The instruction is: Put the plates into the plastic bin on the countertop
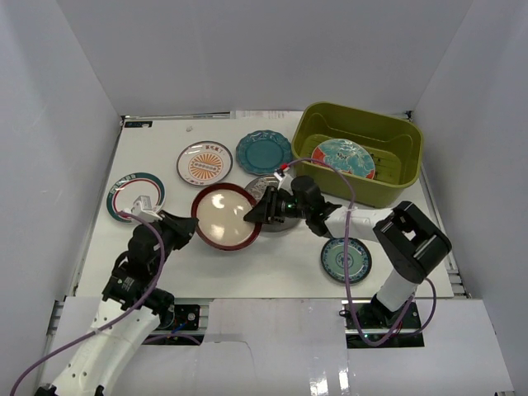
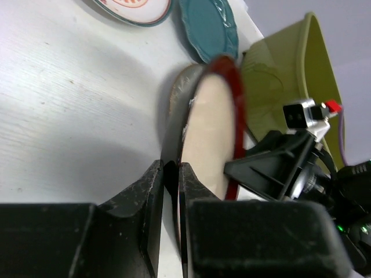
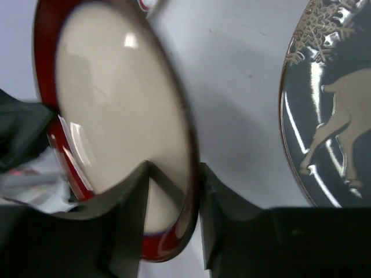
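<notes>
The jaws of the left arm [image 1: 132, 272] are closed tight on the near left rim of the cream plate [image 1: 223, 216] with the dark red edge; in the left wrist view the rim is pinched edge-on between the two fingers. The jaws of the right arm [image 1: 355, 221] sit at the opposite rim, parted wider, one finger over the cream face and one outside the edge, not visibly clamped. The plate is mid-surface, overlapping the grey deer plate [image 3: 330, 127], and looks tilted off the white surface [image 1: 247, 272].

The green bin [image 1: 355, 188] stands at the far right with the red and teal flowered plate [image 1: 344, 157] lying inside it. Still out on the surface are:
- the orange sunburst plate [image 1: 205, 163]
- the scalloped teal plate [image 1: 264, 151]
- the green-rimmed white plate [image 1: 128, 190]
- the small teal plate [image 1: 346, 258], near the right arm
</notes>
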{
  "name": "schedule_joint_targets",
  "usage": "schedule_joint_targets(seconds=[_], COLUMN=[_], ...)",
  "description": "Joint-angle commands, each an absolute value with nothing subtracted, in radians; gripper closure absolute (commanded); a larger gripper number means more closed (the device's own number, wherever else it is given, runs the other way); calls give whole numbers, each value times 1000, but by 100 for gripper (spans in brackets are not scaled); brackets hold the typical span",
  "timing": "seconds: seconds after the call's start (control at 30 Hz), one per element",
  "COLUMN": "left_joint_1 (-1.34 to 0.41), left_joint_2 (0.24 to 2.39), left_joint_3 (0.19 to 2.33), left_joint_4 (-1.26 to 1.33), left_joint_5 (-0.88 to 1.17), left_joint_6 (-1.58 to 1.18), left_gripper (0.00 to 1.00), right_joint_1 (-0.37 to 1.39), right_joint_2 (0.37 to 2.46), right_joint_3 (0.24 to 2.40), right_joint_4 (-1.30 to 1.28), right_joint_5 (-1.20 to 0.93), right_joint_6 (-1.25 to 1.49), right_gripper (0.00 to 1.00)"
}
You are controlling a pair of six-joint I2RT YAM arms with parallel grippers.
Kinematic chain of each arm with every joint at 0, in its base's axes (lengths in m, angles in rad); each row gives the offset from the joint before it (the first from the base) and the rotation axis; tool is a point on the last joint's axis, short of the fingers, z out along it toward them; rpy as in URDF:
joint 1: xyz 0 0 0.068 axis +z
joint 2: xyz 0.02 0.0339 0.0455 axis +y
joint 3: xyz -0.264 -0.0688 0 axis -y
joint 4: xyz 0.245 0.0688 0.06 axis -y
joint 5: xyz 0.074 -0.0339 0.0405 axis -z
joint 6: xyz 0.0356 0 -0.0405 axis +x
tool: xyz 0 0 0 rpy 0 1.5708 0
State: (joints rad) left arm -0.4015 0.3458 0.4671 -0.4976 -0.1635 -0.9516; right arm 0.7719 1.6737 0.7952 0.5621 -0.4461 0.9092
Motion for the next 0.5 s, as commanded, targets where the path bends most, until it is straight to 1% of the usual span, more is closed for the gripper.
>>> schedule_joint_targets(seconds=[0.0, 0.03, 0.07, 0.1, 0.13, 0.2, 0.3, 0.33, 0.37, 0.4, 0.43, 0.47], left_joint_1=[-399, -400, -399, -399, -399, -399, -400, -400, -400, -400, -400, -400], left_joint_2=[342, 347, 351, 354, 357, 377, 463, 497, 533, 604, 639, 678], left_joint_3=[543, 542, 541, 537, 534, 526, 529, 554, 567, 580, 597, 598], left_joint_4=[-289, -284, -279, -261, -250, -212, -186, -190, -196, -204, -203, -199], left_joint_5=[-100, -97, -95, -81, -72, -52, -2, 46, 55, 63, 80, 84], left_joint_6=[-1006, -1011, -1014, -1015, -1014, -996, -925, -905, -876, -862, -848, -830], left_gripper=[100, 100, 100, 100, 100, 100, 66, 46, 39, 34, 29, 29], right_joint_1=[744, 732, 724, 718, 700, 674, 592, 527, 490, 450, 366, 321], right_joint_2=[1611, 1602, 1592, 1573, 1563, 1514, 1415, 1390, 1338, 1313, 1292, 1272], right_joint_3=[775, 767, 761, 752, 749, 733, 739, 759, 778, 801, 848, 868], right_joint_4=[614, 614, 614, 614, 615, 629, 618, 606, 562, 527, 450, 422], right_joint_5=[-407, -399, -391, -393, -397, -402, -413, -419, -423, -420, -411, -399], right_joint_6=[920, 920, 920, 919, 919, 920, 891, 875, 859, 838, 798, 784], right_gripper=[69, 70, 73, 90, 92, 92, 92, 92, 92, 92, 92, 92])
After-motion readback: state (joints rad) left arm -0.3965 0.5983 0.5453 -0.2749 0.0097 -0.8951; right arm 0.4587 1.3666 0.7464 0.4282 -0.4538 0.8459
